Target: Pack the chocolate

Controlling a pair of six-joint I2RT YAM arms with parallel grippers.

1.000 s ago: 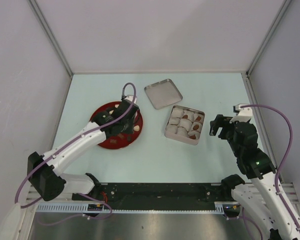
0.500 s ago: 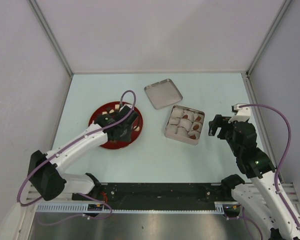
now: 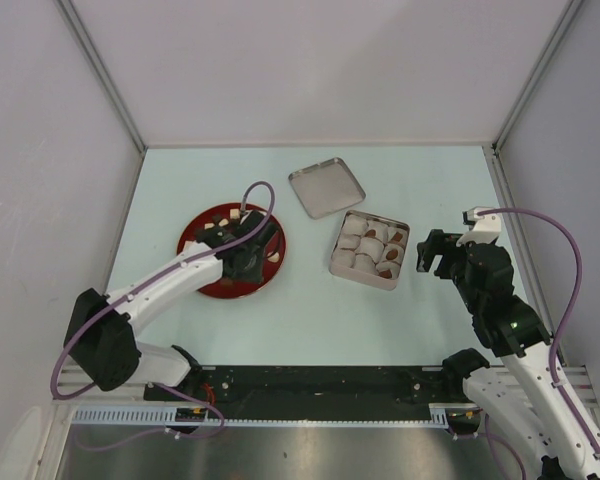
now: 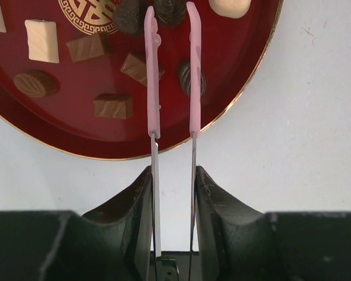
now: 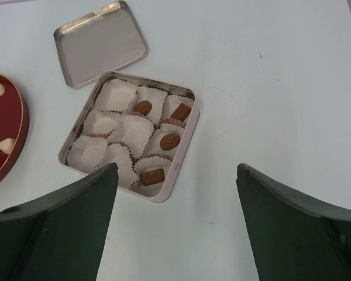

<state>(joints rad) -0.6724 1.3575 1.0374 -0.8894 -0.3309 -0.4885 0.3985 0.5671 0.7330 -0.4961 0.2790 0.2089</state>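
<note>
Four chocolate pieces packed in tin, more on red plate. Picking in hand — left jaws narrowly apart over plate, nothing clamped; right jaws wide apart, empty. Next: one piece gripped, carried to empty cup.

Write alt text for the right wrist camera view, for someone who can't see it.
An open square metal tin holds white paper cups, four with brown chocolates. Its lid lies beside it; the right gripper hangs open in the foreground.
</note>
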